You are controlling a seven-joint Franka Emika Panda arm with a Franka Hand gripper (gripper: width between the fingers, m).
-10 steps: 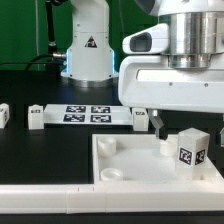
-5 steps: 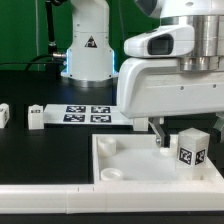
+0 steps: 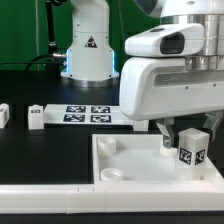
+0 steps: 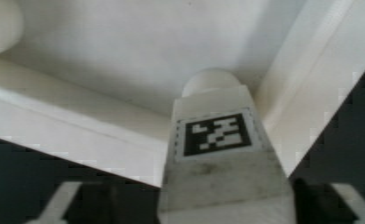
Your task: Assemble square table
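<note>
The square table's white slab [image 3: 140,163] lies at the exterior view's right, rim up, with round sockets at its corners [image 3: 113,173]. A white tagged leg [image 3: 192,150] stands upright on the slab near its far right side. My gripper [image 3: 188,140] is lowered over this leg with a finger on each side. In the wrist view the leg [image 4: 214,140] runs up between my fingers [image 4: 58,205], and a dark gap shows on both sides, so the jaws stand open around it without touching. The slab's raised rim [image 4: 90,100] passes behind the leg.
The marker board [image 3: 85,113] lies flat behind the slab. A loose white leg [image 3: 36,118] rests to its left and another [image 3: 3,114] at the far left edge. A long white bar [image 3: 45,192] runs along the front. The robot base [image 3: 87,50] stands at the back.
My gripper has stayed over the standing leg, and its fingers have drawn closer together on either side of it. The leg and slab have not moved.
</note>
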